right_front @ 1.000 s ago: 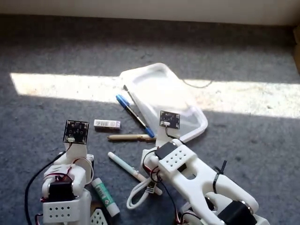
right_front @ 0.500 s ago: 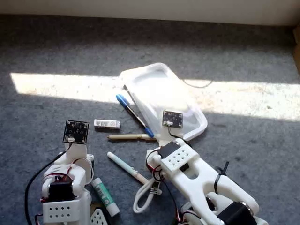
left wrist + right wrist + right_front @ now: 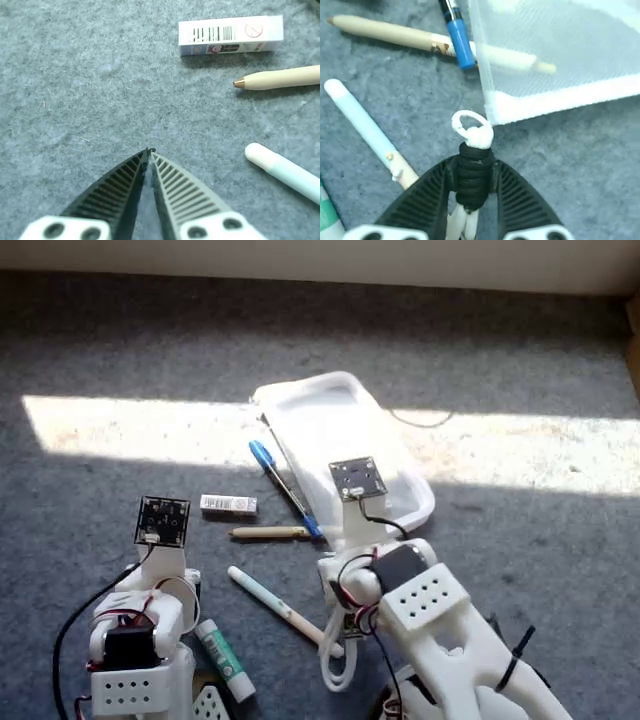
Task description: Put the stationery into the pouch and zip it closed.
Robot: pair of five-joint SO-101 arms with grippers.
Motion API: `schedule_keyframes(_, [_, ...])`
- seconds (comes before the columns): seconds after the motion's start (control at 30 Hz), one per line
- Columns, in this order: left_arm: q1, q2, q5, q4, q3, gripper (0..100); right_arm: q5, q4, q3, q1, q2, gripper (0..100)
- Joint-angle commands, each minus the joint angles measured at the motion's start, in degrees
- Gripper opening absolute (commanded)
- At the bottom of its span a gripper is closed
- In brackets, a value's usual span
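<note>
Pouch [image 3: 345, 430], blue pen [image 3: 287, 492] alongside, grey carpet [image 3: 100, 340]

White mesh pouch [image 3: 335, 430], blue pen [image 3: 285, 490] (grey carpet [image 3: 80, 525]).

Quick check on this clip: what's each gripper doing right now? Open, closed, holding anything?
Left gripper: closed, holding nothing.
Right gripper: closed on a black-wrapped white cord, next to the pouch corner.

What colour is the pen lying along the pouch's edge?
Blue ends, dark barrel; the pen shows best in the high view.
</note>
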Motion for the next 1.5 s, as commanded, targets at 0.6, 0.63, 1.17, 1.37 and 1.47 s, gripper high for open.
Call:
schedule_keyframes(0.6, [9.7, -0.6, 7.9, -1.1, -19.0, 35, 20.0, -0.2, -1.5, 3.3, -23.6, 0.4])
schedule_keyframes(0.63, [10.8, -0.6, 9.5, -1.1, -19.7, 35, 20.0, -0.3, -1.5, 3.1, -24.0, 0.4])
schedule_keyframes(1.17, [25.1, -0.6, 11.4, -10.7, -17.6, 34, 20.1, -2.7, -4.4, -1.5, -25.5, 0.4])
schedule_keyframes(1.37, [27.7, -0.6, 11.2, -11.3, -15.2, 34, 20.1, -2.7, -4.4, -1.6, -25.5, 0.4])
schedule_keyframes(1.47, [28.0, -0.6, 11.2, -13.1, -13.5, 34, 20.1, -2.7, -4.4, -1.7, -25.5, 0.4])
